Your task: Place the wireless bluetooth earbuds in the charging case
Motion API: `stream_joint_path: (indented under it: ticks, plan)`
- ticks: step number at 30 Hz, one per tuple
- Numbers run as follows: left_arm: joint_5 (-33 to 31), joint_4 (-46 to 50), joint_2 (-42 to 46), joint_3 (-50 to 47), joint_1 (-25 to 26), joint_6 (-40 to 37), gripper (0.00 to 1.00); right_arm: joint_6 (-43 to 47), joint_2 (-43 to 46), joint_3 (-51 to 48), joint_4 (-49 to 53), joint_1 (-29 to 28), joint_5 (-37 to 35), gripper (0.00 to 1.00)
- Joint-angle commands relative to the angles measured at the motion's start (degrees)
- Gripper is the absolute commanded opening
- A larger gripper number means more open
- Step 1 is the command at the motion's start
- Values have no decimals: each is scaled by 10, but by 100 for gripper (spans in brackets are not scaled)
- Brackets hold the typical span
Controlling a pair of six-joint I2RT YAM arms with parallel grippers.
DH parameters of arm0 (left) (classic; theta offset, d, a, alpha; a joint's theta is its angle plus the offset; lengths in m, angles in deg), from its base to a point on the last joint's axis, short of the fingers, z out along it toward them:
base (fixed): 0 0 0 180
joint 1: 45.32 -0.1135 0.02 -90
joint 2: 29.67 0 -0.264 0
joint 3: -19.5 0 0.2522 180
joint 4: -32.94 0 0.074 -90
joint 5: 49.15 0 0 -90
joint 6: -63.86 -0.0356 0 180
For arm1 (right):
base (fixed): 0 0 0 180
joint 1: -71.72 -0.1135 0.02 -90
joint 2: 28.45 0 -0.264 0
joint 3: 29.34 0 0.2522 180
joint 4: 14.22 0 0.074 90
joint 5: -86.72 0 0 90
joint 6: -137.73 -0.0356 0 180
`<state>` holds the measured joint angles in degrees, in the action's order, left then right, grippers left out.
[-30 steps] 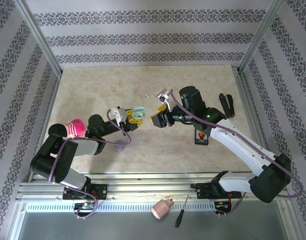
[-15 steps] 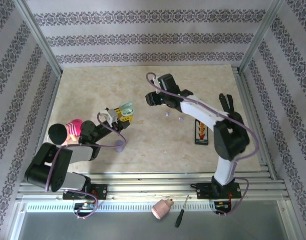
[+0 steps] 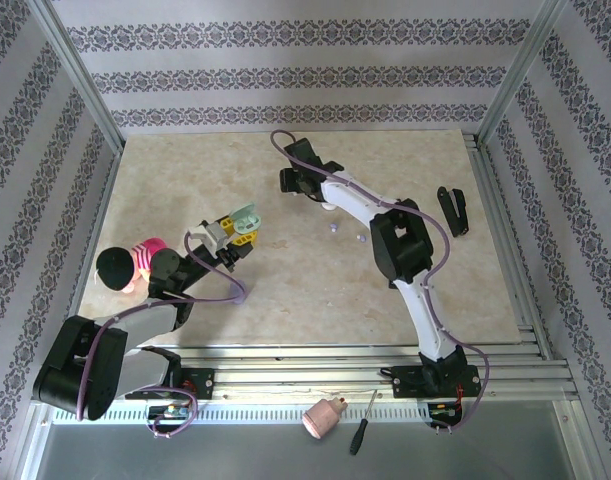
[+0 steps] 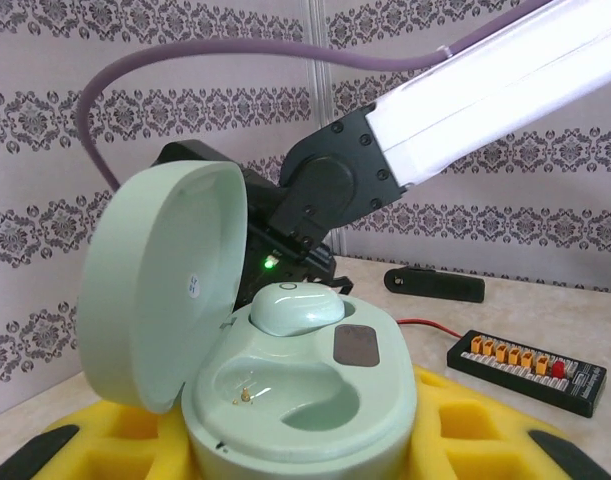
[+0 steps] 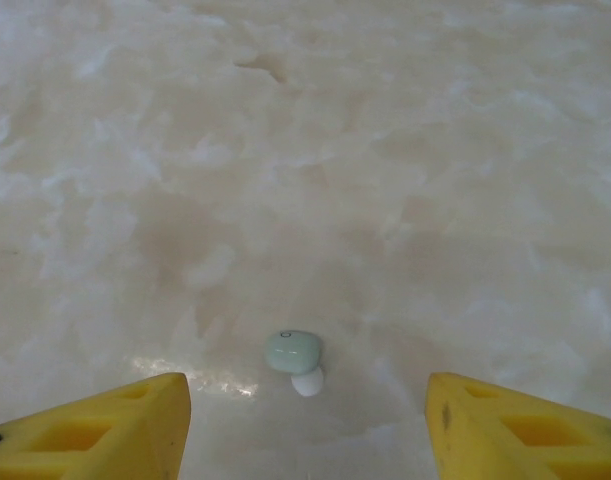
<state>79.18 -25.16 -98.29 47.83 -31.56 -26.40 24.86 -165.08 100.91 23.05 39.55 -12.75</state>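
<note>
Left end effector (image 3: 240, 228) is held left of centre, well above the worktop (image 3: 315, 290), clenched on the mint charging case (image 4: 300, 400), yellow pads (image 4: 465, 425) hugging its base. Lid flipped up, one mint bud (image 4: 290, 308) seated in one well, the other well bare. Two lilac buds (image 3: 333, 228) lie loose mid-worktop. Farther out, right end effector (image 5: 307, 425) hangs released, jaws spread wide, gripping nothing and touching nothing I can see. A loose mint earbud (image 5: 293, 353) sits on the worktop just beyond and between its fingertips, white tip toward the camera. My read: the step is the pick of that bud. Centre it between the jaws, drop low, close gently on the body, not the tip. It's tiny and slick, likely to squirt out.
</note>
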Motion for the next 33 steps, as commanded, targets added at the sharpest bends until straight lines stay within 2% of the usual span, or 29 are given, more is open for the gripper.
stream_joint_path:
  ticks: [1,7,12,16,20,23,33]
  plan:
    - [7,-2,-1,5,-5,-2,17,-21,-38,74,53,-8,-21,64]
    - [14,-49,-24,3,-6,18,17,-31,-117,201,123,-8,-17,63]
    - [18,-64,-32,5,-5,25,16,-40,-161,264,161,-8,-12,62]
    - [20,-59,-27,6,-5,23,16,-50,-188,300,191,-4,24,62]
    - [20,-57,-23,6,-5,22,17,-70,-196,306,204,4,44,58]
    - [20,-56,-19,6,-6,22,17,-80,-199,303,206,9,62,51]
    - [22,-52,-8,5,-5,23,17,-104,-210,309,224,20,74,35]
